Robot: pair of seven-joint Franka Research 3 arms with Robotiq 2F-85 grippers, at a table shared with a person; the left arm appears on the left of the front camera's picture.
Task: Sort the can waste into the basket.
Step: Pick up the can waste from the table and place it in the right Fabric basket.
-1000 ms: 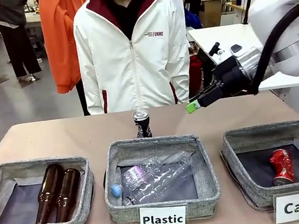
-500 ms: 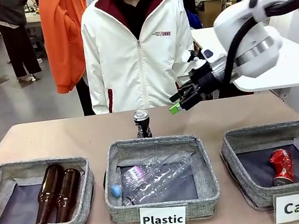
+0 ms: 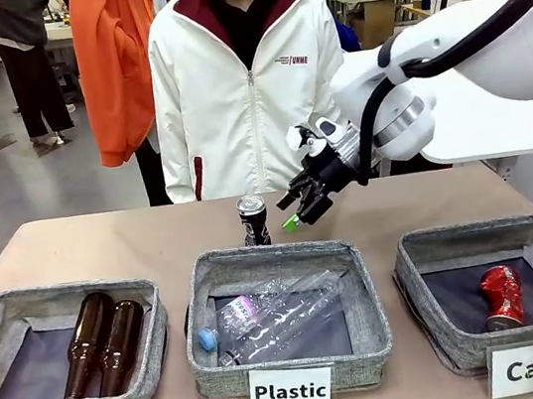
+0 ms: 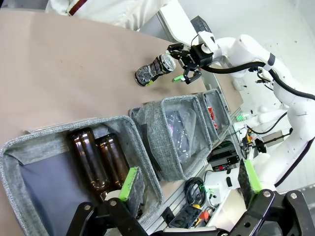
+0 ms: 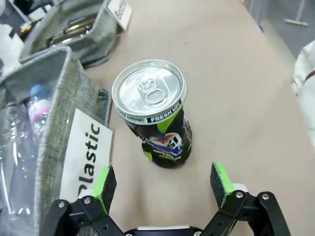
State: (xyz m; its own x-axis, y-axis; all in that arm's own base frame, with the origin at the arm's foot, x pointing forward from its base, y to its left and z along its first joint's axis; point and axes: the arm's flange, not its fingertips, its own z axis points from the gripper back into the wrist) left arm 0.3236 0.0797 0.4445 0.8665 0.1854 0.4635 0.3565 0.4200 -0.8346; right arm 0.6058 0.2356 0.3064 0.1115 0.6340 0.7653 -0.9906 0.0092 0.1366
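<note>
A black can [image 3: 253, 219] with a silver top stands upright on the table just behind the middle basket. My right gripper [image 3: 295, 207] is open right beside it, to its right. In the right wrist view the black can [image 5: 155, 115] stands just ahead of the open right gripper [image 5: 162, 179], its top tilted towards the camera. A crushed red can [image 3: 502, 296] lies in the grey basket [image 3: 424, 246] labelled "Can" at the right. My left gripper [image 4: 189, 179] is open over the bottle basket and holds nothing; far off it sees the black can [image 4: 156, 69] and the right gripper [image 4: 183, 66].
The basket labelled "Plastic" [image 3: 275, 254] holds clear bottles [image 3: 274, 319] in the middle. At the left, the basket labelled "Bottle" [image 3: 60, 293] holds two brown bottles [image 3: 103, 344]. A person in a white jacket [image 3: 250, 91] stands at the far edge behind the can.
My right arm has swung left and down from the far right to the black can, gripper open throughout. The cans and baskets have not moved.
</note>
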